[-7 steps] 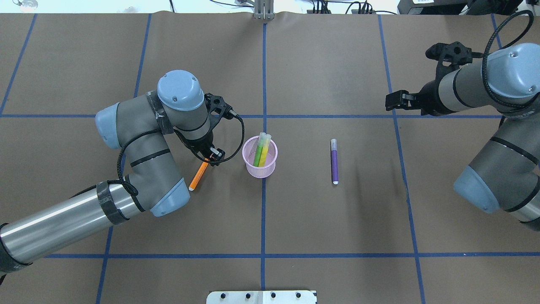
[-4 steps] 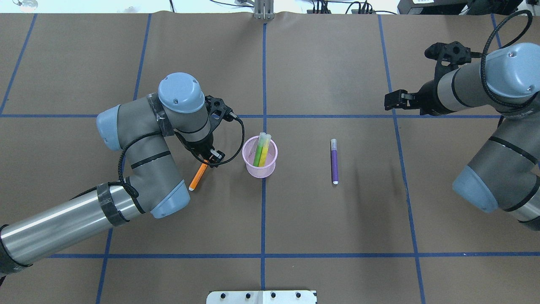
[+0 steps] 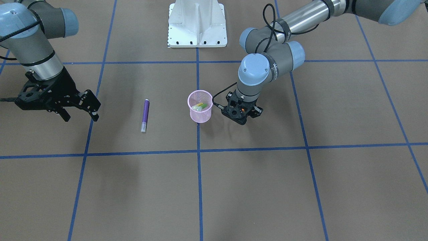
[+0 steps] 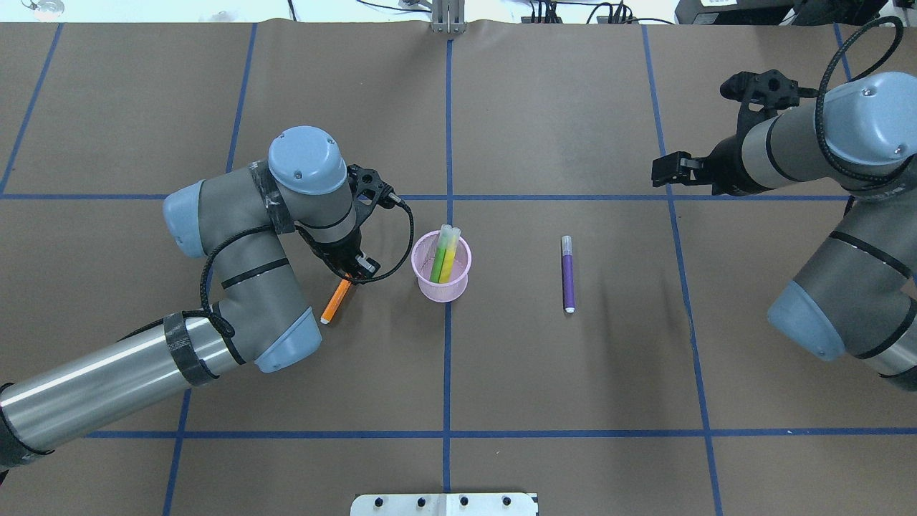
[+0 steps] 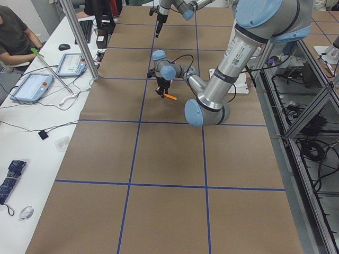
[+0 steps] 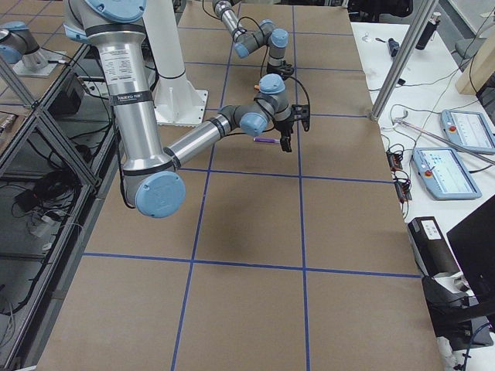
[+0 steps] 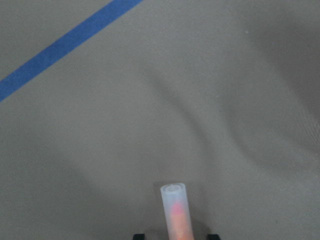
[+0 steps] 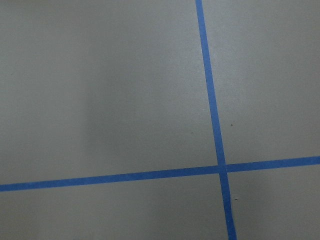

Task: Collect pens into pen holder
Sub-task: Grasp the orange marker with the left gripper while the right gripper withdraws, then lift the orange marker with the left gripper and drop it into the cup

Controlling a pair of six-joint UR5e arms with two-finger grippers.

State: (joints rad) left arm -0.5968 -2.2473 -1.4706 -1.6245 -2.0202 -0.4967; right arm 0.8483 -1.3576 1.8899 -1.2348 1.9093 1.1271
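The pink mesh pen holder [image 4: 442, 276] stands at the table's middle and holds a green pen [image 4: 437, 264] and a yellow one beside it; it also shows in the front view [image 3: 200, 112]. My left gripper [image 4: 352, 273] is just to the holder's left, closing on the upper end of the orange pen [image 4: 335, 301], which slants down toward the table. The left wrist view shows the orange pen's pale cap [image 7: 175, 205] between the fingers. The purple pen [image 4: 567, 274] lies flat to the holder's right. My right gripper [image 3: 79, 113] is open and empty, far from it.
Brown paper with blue tape lines [image 4: 447, 143] covers the table. A white base plate [image 3: 197, 23] sits at the robot's side. Left arm's cable [image 4: 401, 244] loops close to the holder's rim. Operator desks with tablets [image 5: 32, 84] flank the table's far side.
My left gripper has shifted slightly; the orange pen has stayed put. My right gripper has stayed still. Purple pen and holder unmoved.
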